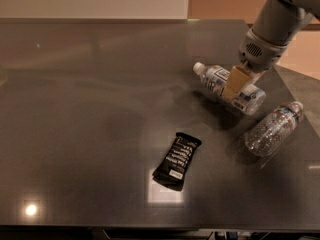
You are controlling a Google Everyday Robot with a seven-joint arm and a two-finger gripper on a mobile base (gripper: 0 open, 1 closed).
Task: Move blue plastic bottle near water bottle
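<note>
**Robot gripper clamps blue bottle beside water bottle**

The gripper (234,87) hangs over the right side of a dark, glossy table (90,114), reaching down from a grey arm (272,29) that enters at the upper right. It is closed across the middle of the blue plastic bottle (215,78), with one tan finger (236,76) showing across the bottle's body.

The bottle is held on its side, its white cap pointing to the upper left and its base to the lower right. Its label is white with dark-blue print, but none of the wording can be read. A dark shadow lies on the table just below it; whether the bottle touches the surface cannot be told.

The water bottle (272,130) lies on its side near the blue bottle's base, to the lower right, with a narrow gap between them. It is clear and ribbed, and its cap points to the upper right, toward the table's edge. A thin label band circles its neck, its writing illegible.

Farther left, near the table's front, a black snack wrapper (177,161) lies flat. It bears white lettering too small to make out.
</note>
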